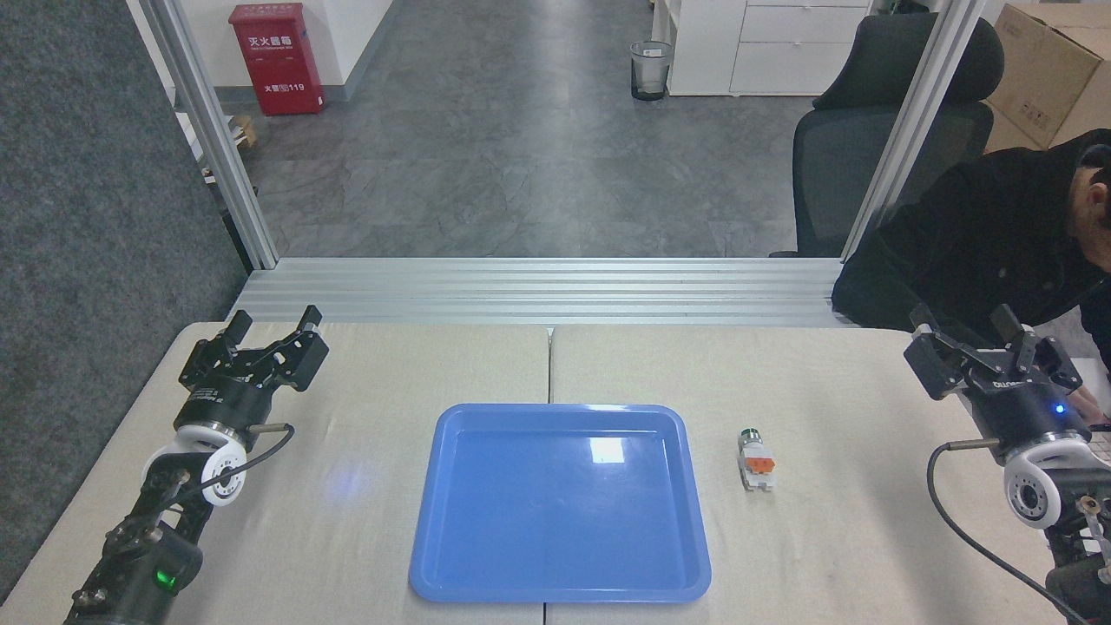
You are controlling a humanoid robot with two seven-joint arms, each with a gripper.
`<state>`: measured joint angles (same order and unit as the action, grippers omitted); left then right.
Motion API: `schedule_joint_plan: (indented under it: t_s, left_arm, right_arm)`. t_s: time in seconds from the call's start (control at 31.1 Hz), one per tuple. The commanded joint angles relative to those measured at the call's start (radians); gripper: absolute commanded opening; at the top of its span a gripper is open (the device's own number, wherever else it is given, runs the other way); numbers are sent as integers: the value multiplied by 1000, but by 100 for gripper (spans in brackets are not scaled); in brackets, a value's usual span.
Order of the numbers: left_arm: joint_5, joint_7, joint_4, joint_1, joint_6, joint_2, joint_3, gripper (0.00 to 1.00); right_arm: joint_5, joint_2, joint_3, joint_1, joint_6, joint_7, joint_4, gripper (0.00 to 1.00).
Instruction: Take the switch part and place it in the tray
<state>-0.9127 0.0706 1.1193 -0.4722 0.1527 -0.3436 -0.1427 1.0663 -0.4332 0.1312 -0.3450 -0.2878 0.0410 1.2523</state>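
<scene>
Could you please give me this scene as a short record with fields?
switch part: lying on the table, right of the tray, untouched
tray: blue, centre of table, nothing in it
left claw: open, holding nothing, at the table's left side
right claw: open, holding nothing, at the table's right edge
person: dark sleeve behind the right claw

1. The tray (pixel 560 503) is lying at the middle of the table (pixel 833 538), toward its near edge.
2. The switch part (pixel 755 459) is lying on the table just right of the tray, apart from its rim.
3. The left gripper (pixel 272 332) is being held over the table's far left, well apart from the tray.
4. The right gripper (pixel 963 334) is being held over the far right, beyond the switch part.
5. A person (pixel 989 234) is leaning behind the table's right corner, with an office chair (pixel 868 130) behind.
</scene>
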Motion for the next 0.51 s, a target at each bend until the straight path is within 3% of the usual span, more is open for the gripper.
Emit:
schedule_joint_plan:
  t_s: [0.0, 0.48]
  left_arm:
    - [0, 0, 1, 0, -1, 0, 0, 100]
    - [0, 0, 1, 1, -1, 0, 0, 100]
  right_arm:
    - [-2, 5, 4, 6, -14, 0, 24, 99]
    - [4, 21, -4, 11, 70, 14, 21, 98]
